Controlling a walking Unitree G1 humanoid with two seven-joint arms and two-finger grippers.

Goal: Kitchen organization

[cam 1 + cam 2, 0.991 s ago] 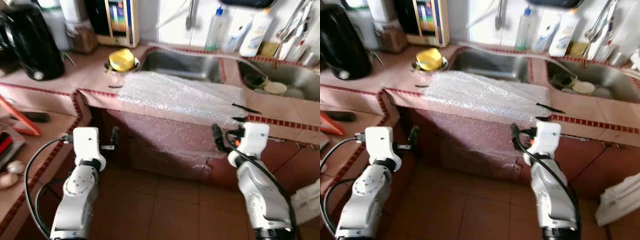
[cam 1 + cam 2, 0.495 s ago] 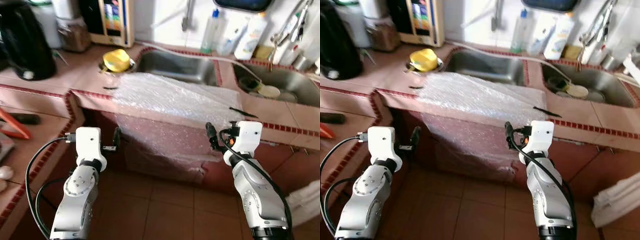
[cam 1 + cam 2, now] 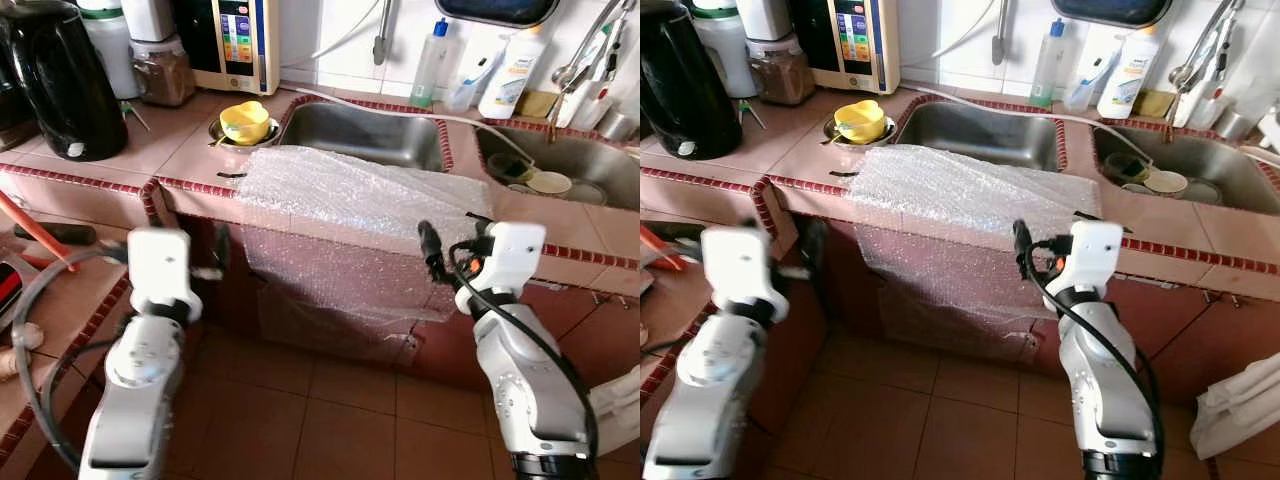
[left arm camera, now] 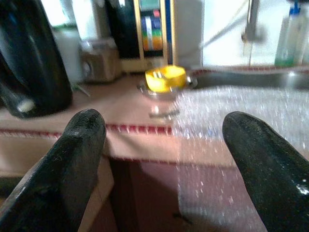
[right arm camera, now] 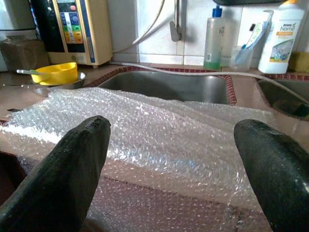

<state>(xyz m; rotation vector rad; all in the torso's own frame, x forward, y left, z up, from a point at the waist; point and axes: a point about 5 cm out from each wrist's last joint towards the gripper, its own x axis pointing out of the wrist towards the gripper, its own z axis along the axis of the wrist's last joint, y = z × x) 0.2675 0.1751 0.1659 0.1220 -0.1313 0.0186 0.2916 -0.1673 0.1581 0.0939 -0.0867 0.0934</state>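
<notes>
Fingers spread wide on both arms, the right gripper (image 3: 432, 252) hovers just above the counter's (image 3: 190, 150) edge, nearer than the left gripper (image 4: 159, 145) to the bubble wrap (image 3: 350, 195). That sheet lies ahead, running along the counter, its front hanging over. Behind: sink (image 3: 360, 130), yellow cup (image 3: 245, 122), black kettle (image 3: 60, 85), tiled kitchen.

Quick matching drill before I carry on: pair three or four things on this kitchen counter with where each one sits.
Things:
1. clear bubble wrap sheet
2. yellow plastic cup
3. black electric kettle
4. white round bowl

Places:
A. inside the sink basin on the robot's right
B. far on the robot's left on the counter
C. in a small metal dish left of the nearer sink
D. draped over the counter's front edge

Pairs: 1-D, 2-C, 3-B, 4-A
</notes>
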